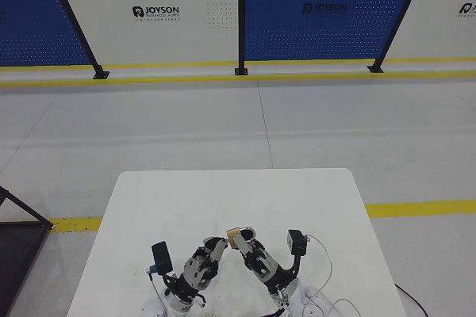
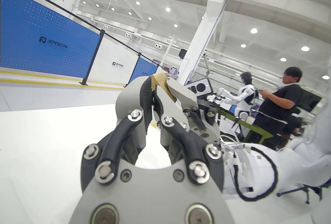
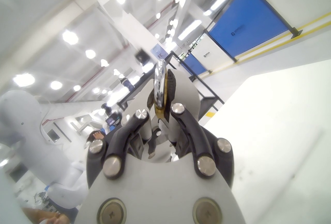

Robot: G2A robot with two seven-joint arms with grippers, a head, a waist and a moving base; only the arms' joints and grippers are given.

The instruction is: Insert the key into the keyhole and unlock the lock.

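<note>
Nearest its wrist cam sat the left gripper [image 2: 156, 89]. Its black-padded fingers [image 2: 147, 95] were closed together w/ the lock's tan body just past the tips; whether they held the key couldn't be told. The white table [image 1: 222, 198] was the biggest thing. Both grippers sat by its near edge, approx. mid-width, so the tabletop ran on well past the tips to the far edge and out to both sides. The right gripper [image 3: 162, 95] was clamped on the lock [image 3: 159, 87]. The top view gave the layout: 2 arms angled in toward each other, tips meeting at the lock, the left gripper on one side and the right on the other. The right wrist view gave the lock's detail: seen edge-on, brass body down btwn the pads, shiny shackle standing up past the tips. The left wrist view gave the meeting point close up. There a grey finger of the right gripper lay against the lock's tan body. In both wrist views the tips tilted upward w/ the hall ceiling behind them. Count: 1 table, 2 grippers, 1 lock.
</note>
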